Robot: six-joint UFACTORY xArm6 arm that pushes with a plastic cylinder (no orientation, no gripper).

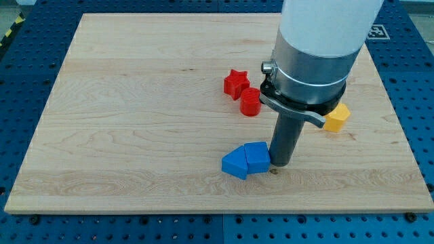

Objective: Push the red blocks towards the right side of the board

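Pale wood-grain board [135,102], matt, perforated blue metal table [20,74], glossy white arm housing [325,27]

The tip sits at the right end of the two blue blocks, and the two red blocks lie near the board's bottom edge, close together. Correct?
Not quite. In the camera view my tip is at the right end of the two blue blocks, but the red star and red cylinder, close together, lie above them near the board's middle, not near its bottom edge.

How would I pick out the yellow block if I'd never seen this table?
Start at the wooden board and find the big white arm coming down from the view's top. The yellow block peeks out just right of it, partly hidden, the only yellow piece in view; its visible neighbours are red and blue.
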